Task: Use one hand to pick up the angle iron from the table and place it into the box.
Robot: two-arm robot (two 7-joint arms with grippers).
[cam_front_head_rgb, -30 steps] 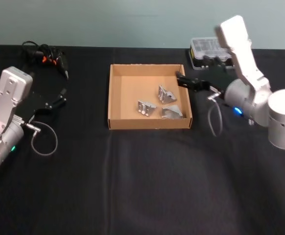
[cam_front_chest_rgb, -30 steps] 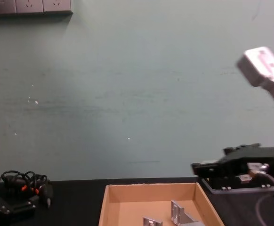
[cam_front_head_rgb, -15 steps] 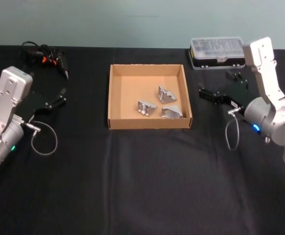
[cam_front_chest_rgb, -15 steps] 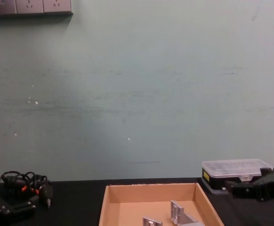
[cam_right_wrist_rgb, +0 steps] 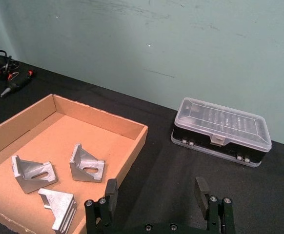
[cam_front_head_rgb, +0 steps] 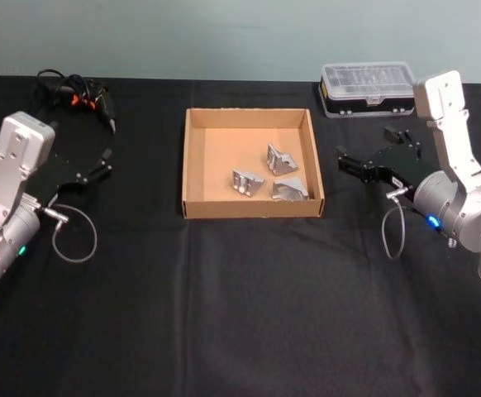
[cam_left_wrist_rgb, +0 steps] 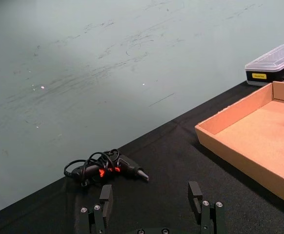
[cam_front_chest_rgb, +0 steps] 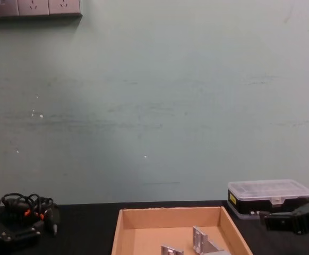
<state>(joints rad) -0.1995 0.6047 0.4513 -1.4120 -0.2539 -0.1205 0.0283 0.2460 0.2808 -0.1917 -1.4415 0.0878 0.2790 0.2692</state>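
Observation:
Three silver angle irons (cam_front_head_rgb: 246,181) lie inside the tan cardboard box (cam_front_head_rgb: 253,207) at the middle of the black table (cam_front_head_rgb: 249,314). In the right wrist view they sit close together (cam_right_wrist_rgb: 86,164) near the box's wall (cam_right_wrist_rgb: 132,146). My right gripper (cam_front_head_rgb: 342,161) hovers just right of the box, open, nothing between its fingers (cam_right_wrist_rgb: 111,191). It enters the chest view low at the right edge (cam_front_chest_rgb: 271,220). My left gripper (cam_front_head_rgb: 107,163) rests open at the table's left, well away from the box (cam_left_wrist_rgb: 234,114).
A clear-lidded plastic case (cam_front_head_rgb: 367,87) with a black base stands at the back right, behind my right gripper. A black tool with a coiled cable (cam_front_head_rgb: 75,95) lies at the back left. The front half of the table is bare black cloth.
My right arm has drawn back from over the box's right wall, moving right and lower, with its gripper still open. The left arm and the angle irons have not moved.

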